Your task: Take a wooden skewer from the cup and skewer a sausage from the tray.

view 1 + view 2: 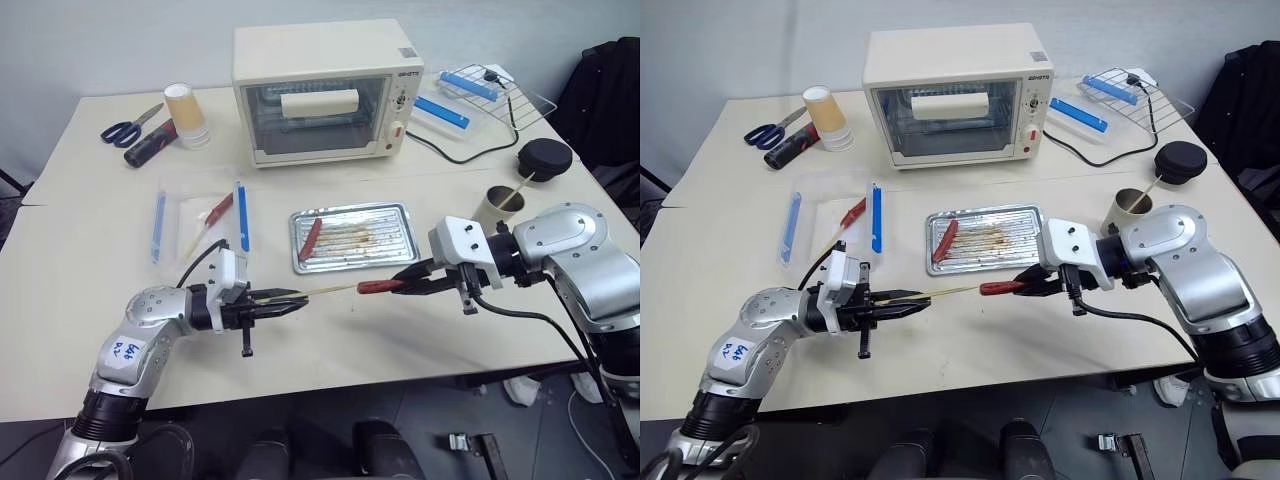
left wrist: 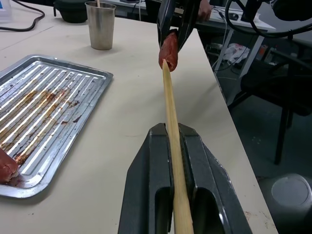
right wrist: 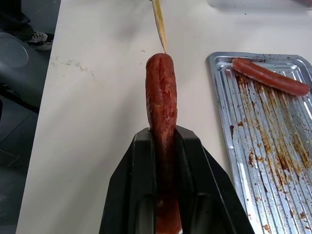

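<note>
My left gripper (image 1: 292, 303) is shut on a thin wooden skewer (image 1: 320, 292), held level above the table in front of the tray (image 1: 400, 215). The stick's point meets the end of a red-brown sausage (image 1: 378, 286), and my right gripper (image 1: 408, 281) is shut on that sausage's other end. In the left wrist view the skewer (image 2: 169, 102) runs from between my fingers up to the sausage (image 2: 168, 50). In the right wrist view the sausage (image 3: 161, 92) sticks out past my right gripper (image 3: 163, 132). A second sausage (image 1: 310, 238) lies at the tray's left end. The cup (image 1: 503, 207) stands right of the tray.
A toaster oven (image 1: 318, 92) stands at the back, its cable (image 1: 455, 152) running right to a wire rack (image 1: 487, 88). A black lid (image 1: 544, 157) sits behind the cup. Blue strips (image 1: 241, 215) lie left of the tray; scissors (image 1: 128, 128) and stacked paper cups (image 1: 186, 112) are at the far left.
</note>
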